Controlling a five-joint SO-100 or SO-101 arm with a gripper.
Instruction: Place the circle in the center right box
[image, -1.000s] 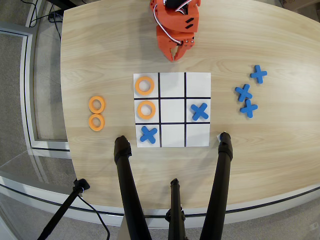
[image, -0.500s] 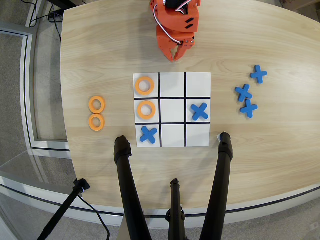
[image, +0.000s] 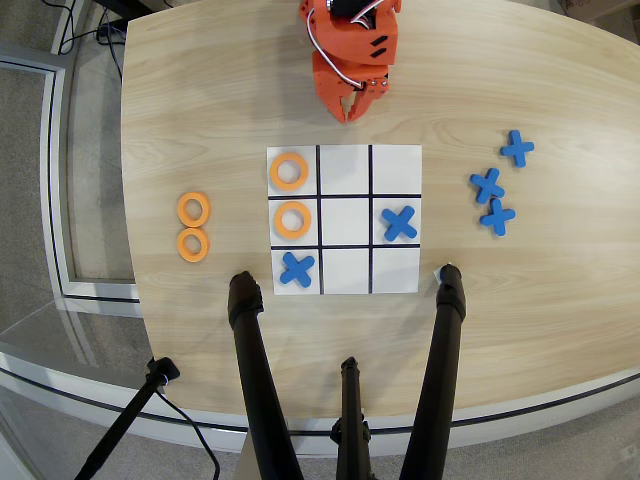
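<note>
The white nine-cell board (image: 345, 175) lies mid-table in the overhead view. One orange ring (image: 292, 219) lies flat in the middle-row cell on the view's left edge, the cell opposite the one with a blue cross (image: 399, 223). A second ring (image: 289, 171) lies in the top-left cell. Two more rings (image: 194, 208) (image: 193, 244) lie on the wood left of the board. Another blue cross (image: 297, 268) lies in the bottom-left cell. My orange gripper (image: 353, 110) hangs above the table beyond the board's top edge, jaws together and empty, clear of all pieces.
Three spare blue crosses (image: 498, 185) lie on the wood to the right of the board. Black tripod legs (image: 252, 360) (image: 445, 350) stand on the table just below the board's bottom edge. The table's edge runs along the left and bottom.
</note>
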